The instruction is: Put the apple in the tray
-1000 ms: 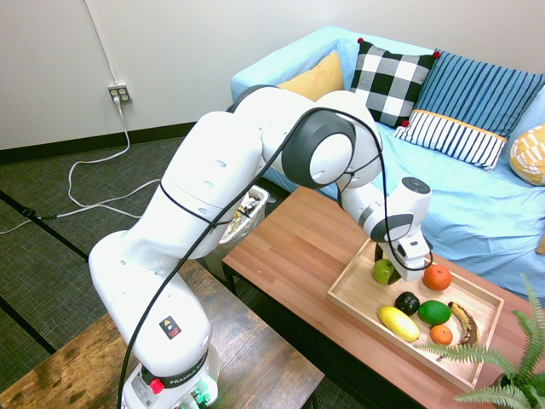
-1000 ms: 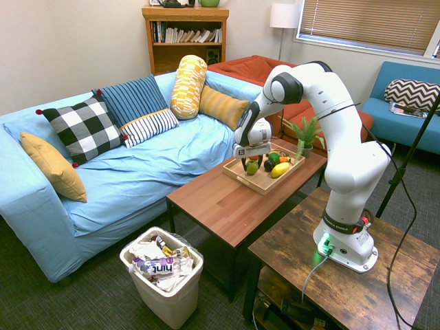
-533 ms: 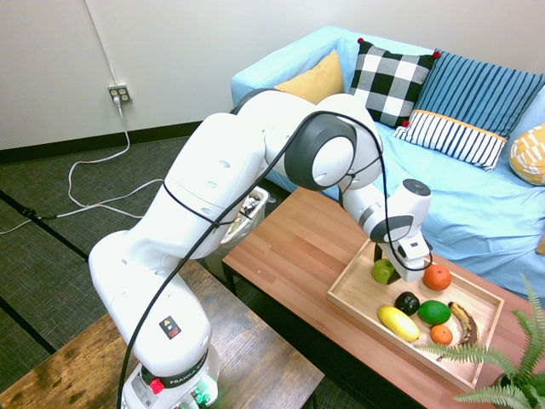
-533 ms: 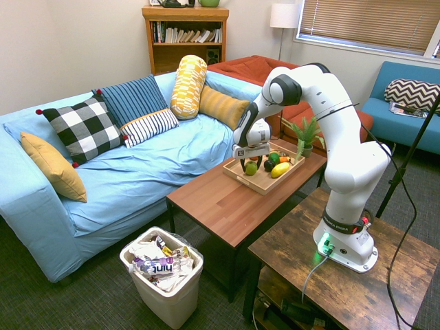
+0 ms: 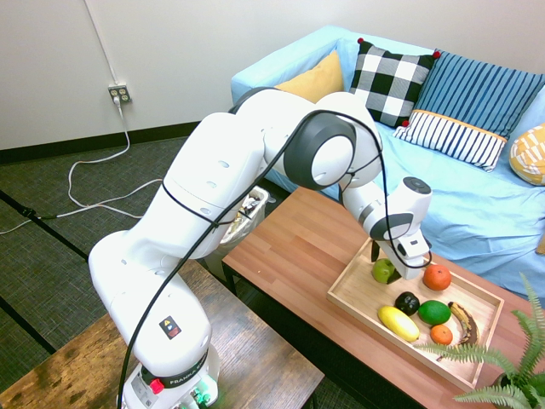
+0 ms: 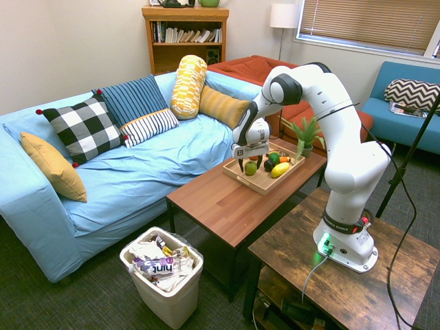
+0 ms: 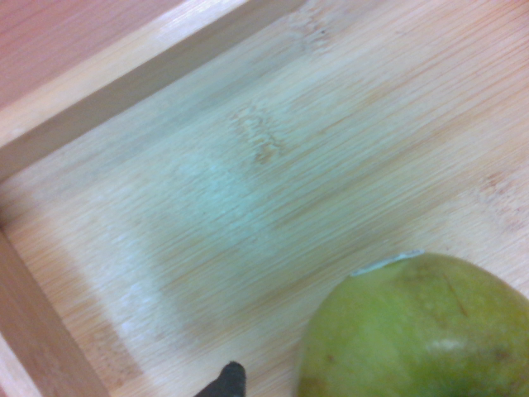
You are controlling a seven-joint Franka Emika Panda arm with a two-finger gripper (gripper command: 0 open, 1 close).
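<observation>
Resting on the floor of the tray [image 5: 358, 308], in its corner toward the left of the first exterior frame, the apple [image 5: 385, 271] appears already delivered. The gripper [image 6: 247, 159] hangs straight above it with its fingers spread wide, holding nothing. The release step looks done; the task seems all but finished. What remains, by this reading, is a straight lift clear, without nudging the apple or the orange fruit [image 5: 437, 277] just beside it.
</observation>
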